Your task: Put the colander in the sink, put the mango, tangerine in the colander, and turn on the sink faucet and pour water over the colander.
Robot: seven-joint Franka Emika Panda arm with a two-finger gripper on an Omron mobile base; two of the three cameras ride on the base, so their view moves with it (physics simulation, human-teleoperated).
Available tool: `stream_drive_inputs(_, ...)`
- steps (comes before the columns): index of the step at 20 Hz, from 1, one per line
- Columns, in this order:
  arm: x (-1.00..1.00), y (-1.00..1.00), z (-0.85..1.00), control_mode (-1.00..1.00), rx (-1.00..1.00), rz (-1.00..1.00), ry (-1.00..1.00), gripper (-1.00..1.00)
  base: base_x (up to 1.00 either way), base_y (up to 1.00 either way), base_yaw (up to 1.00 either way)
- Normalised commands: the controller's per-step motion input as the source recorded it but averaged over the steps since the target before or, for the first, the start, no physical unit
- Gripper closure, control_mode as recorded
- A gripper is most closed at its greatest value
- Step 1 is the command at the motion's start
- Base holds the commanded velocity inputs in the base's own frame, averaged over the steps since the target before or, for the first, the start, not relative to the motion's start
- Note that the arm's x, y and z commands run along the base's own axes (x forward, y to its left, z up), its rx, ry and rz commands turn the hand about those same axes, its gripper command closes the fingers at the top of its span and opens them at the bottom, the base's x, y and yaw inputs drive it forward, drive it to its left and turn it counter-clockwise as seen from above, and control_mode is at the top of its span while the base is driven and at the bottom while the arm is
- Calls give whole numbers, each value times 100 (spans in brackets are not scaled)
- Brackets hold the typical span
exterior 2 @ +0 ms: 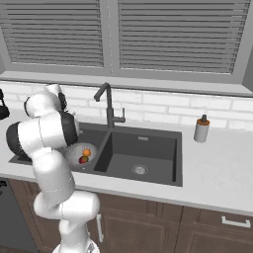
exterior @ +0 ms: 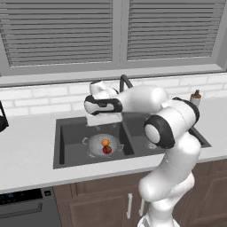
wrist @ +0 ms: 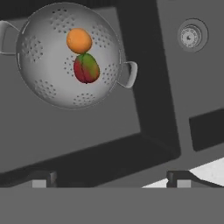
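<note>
Hand [wrist: 109, 177], fingers spread and empty, above left basin holding colander [exterior: 103, 146] with mango [wrist: 86, 68] and tangerine [wrist: 79, 40]; sink faucet [exterior 2: 107, 105] just behind, toward the divider.

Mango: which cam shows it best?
Hand view: the mango lies unobstructed in the colander, red and green both clear. The left base view shows a small red spot; in the right base view the arm crowds it.
</note>
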Motion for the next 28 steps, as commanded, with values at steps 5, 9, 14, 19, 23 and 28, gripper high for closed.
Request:
stream_drive_inputs(5,-49,-39,10,-100,4,3,-28,-100,0,0,0)
stream_drive_inputs(9,-43,-42,19,-100,2,2,-12,-100,0,0,0)
stream_drive_inputs(14,-35,-47,19,-100,0,8,0,-100,0,0,0)
stream_drive_inputs(19,-20,-51,20,-100,0,17,1,-100,0,0,0)
stream_drive_inputs(23,-5,-47,17,-100,0,18,-1,-100,0,0,0)
stream_drive_inputs(28,0,-48,18,-100,0,13,-2,-100,0,0,0)
